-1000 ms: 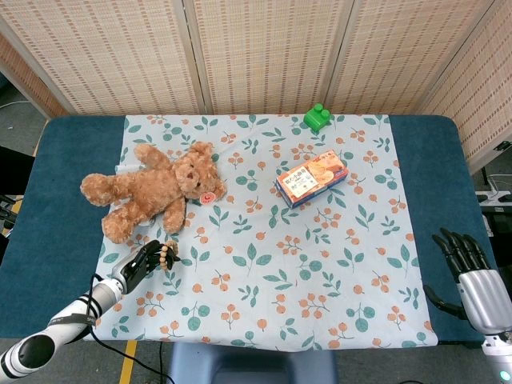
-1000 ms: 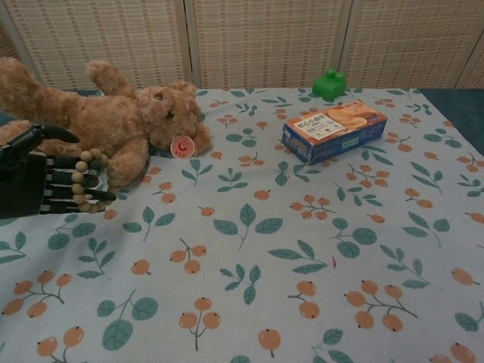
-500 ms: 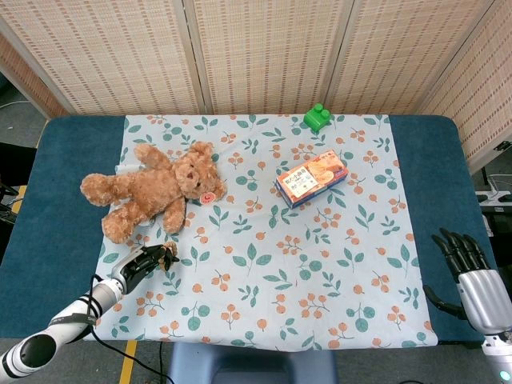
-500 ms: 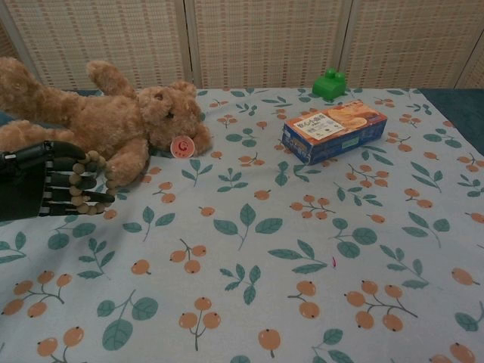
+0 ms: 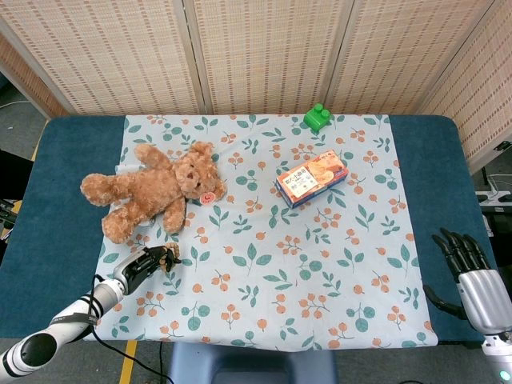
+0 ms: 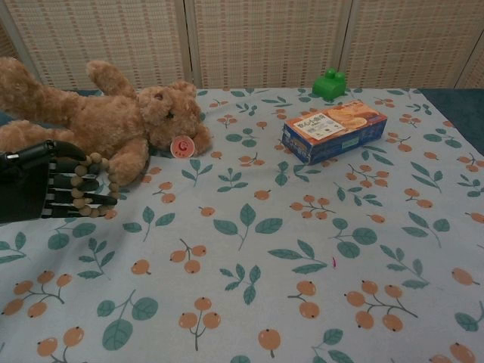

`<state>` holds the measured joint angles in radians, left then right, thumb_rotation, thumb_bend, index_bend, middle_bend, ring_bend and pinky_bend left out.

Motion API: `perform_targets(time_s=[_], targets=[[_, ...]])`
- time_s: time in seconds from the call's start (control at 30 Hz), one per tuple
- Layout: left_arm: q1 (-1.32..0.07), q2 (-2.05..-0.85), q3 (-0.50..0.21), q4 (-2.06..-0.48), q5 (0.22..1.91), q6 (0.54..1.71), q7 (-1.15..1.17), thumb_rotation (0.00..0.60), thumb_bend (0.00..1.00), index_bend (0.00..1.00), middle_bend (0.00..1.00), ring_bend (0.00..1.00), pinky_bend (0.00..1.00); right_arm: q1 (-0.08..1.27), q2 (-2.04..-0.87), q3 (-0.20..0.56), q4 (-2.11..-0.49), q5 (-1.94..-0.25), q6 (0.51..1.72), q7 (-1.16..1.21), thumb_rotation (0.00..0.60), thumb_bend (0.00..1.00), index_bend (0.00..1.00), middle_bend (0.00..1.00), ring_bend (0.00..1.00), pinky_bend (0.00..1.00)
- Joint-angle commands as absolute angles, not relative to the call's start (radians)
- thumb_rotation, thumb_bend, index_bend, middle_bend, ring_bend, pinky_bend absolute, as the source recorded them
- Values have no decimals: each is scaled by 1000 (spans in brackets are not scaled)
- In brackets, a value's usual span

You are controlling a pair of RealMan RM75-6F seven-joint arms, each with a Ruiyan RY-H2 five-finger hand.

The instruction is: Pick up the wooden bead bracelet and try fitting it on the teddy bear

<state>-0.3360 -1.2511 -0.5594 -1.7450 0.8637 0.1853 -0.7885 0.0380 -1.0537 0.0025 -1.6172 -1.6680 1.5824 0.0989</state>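
No legible text; box [image 6: 333, 130] print unreadable

Blue table [image 5: 48, 200] under leaf-print cloth [image 5: 264, 264].

You face woven screen [image 5: 264, 48] behind table [image 5: 64, 200]; leaf-print cloth [image 5: 320, 264] over blue top; grey floor [image 5: 16, 120] at left.

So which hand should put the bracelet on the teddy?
The left hand, I'd say. It already holds the bracelet right beside the teddy bear. The right hand sits empty at the table's right edge.
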Motion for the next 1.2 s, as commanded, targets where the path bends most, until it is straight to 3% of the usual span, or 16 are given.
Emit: perform_targets(time_s=[0.03, 0.23, 0.37, 0.5, 0.87, 1.03, 1.2], targets=[[-340, -1251, -561, -1744, 859, 178, -792, 393, 1000, 565, 674, 288, 45, 37, -1053, 3, -1617, -1668, 1584, 100, 543, 238, 0, 0, 0, 0], [-343, -1252, -558, -1746, 861, 181, -786, 407, 1000, 560, 670, 289, 45, 35, -1052, 3, -1616, -1668, 1588, 104, 542, 238, 0, 0, 0, 0], [-342, -1254, -556, -1752, 864, 186, -783, 538, 1000, 552, 663, 289, 44, 33, -1050, 2, -1615, -1672, 1593, 107, 543, 238, 0, 0, 0, 0], [-340, -1259, -556, -1754, 871, 194, -778, 589, 1000, 543, 655, 288, 44, 32, -1050, 1, -1615, -1673, 1595, 109, 543, 239, 0, 0, 0, 0], [-326, -1269, -569, -1756, 911, 189, -769, 600, 1000, 517, 629, 276, 35, 32, -1050, 3, -1614, -1669, 1592, 107, 543, 238, 0, 0, 0, 0], [-310, -1272, -592, -1759, 982, 145, -736, 600, 1000, 428, 495, 195, 9, 33, -1050, 3, -1615, -1667, 1590, 106, 543, 238, 0, 0, 0, 0], [-289, -1284, -627, -1753, 1026, 98, -718, 600, 1000, 271, 336, 84, 0, 33, -1050, 4, -1615, -1665, 1588, 106, 543, 238, 0, 0, 0, 0]])
